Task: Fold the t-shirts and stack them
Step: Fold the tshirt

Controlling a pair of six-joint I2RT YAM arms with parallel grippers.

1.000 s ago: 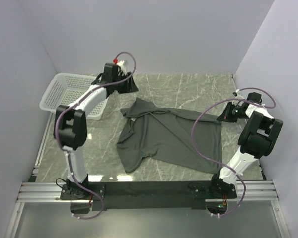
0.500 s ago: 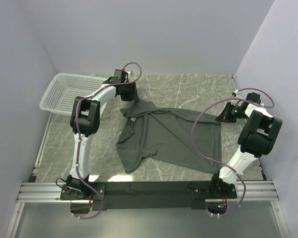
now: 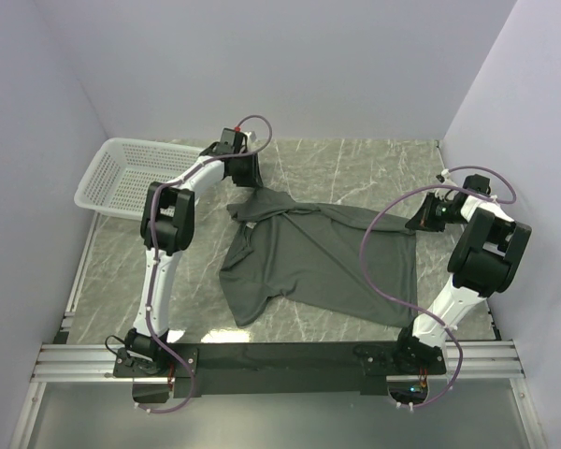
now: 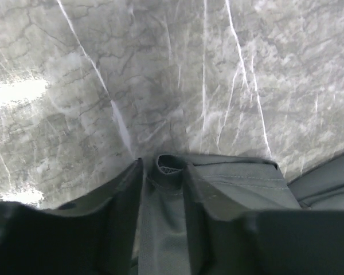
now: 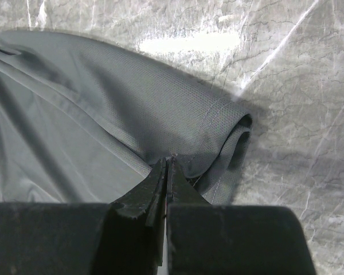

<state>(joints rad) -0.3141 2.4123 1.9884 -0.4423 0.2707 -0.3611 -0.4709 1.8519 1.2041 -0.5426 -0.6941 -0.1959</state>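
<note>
The dark grey-green t-shirt (image 3: 318,262) lies spread and creased on the marble table, collar to the left. My left gripper (image 3: 250,178) is at its far left corner. In the left wrist view the two fingers of that gripper (image 4: 163,166) stand close together with a fold of the shirt's hem (image 4: 235,177) filling the gap between them. My right gripper (image 3: 419,220) is at the shirt's right corner. In the right wrist view its jaws (image 5: 168,160) are closed, with their tips pinching a folded edge of the shirt (image 5: 103,114).
A white plastic mesh basket (image 3: 112,173) stands at the far left, tilted against the wall. Purple-grey walls close in the table on three sides. Bare marble (image 3: 355,164) shows behind the shirt and in front of it.
My left arm has swung its elbow to the right and its gripper has moved well down onto the shirt's far corner. The shirt and right arm have not moved.
</note>
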